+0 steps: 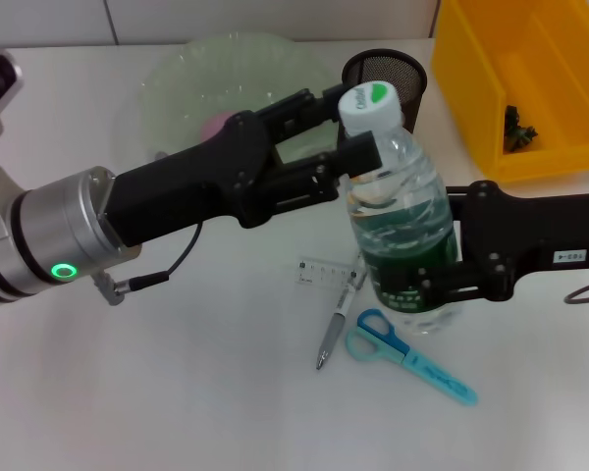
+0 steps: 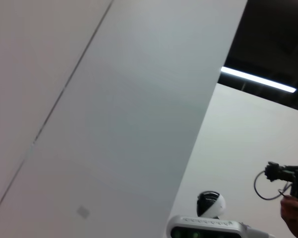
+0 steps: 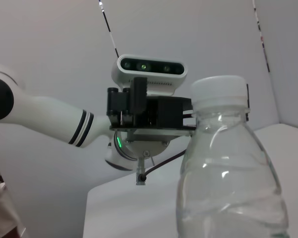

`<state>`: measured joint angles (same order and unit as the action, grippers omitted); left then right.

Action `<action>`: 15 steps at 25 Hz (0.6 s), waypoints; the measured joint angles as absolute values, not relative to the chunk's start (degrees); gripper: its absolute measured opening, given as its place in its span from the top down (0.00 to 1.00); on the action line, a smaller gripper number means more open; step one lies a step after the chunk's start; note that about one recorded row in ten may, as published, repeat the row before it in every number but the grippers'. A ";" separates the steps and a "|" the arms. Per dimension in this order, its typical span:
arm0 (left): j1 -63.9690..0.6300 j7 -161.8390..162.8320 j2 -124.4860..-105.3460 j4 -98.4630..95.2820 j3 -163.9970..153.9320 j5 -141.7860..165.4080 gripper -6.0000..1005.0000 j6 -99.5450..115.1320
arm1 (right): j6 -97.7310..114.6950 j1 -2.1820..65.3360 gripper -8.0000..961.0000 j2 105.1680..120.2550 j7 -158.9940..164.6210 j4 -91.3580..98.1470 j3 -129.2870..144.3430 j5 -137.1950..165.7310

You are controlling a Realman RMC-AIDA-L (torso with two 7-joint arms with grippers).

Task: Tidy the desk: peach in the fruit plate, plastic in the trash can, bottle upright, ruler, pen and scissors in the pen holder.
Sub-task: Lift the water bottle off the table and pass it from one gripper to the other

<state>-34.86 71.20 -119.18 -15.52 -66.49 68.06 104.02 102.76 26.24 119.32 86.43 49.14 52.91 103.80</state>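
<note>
bottle (image 1: 402,211) upright | left hand (image 1: 358,132) open around neck | right hand (image 1: 442,270) gripping body

Head view looks down; right wrist close behind shared bottle (image 1: 398,211).

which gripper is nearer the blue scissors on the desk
Right. The right gripper clamps the lower body of the clear plastic bottle, just above the blue-handled scissors. The left gripper is open around the bottle's neck, higher and farther away.
</note>
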 joint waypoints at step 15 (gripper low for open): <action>-34.92 70.57 -119.04 -15.43 -67.18 67.77 0.20 100.83 | 104.99 27.27 0.21 119.36 86.39 47.55 53.33 101.71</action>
<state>-34.92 70.57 -119.04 -15.43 -67.18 67.77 100.83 104.99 27.27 119.36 86.40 47.55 53.33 101.71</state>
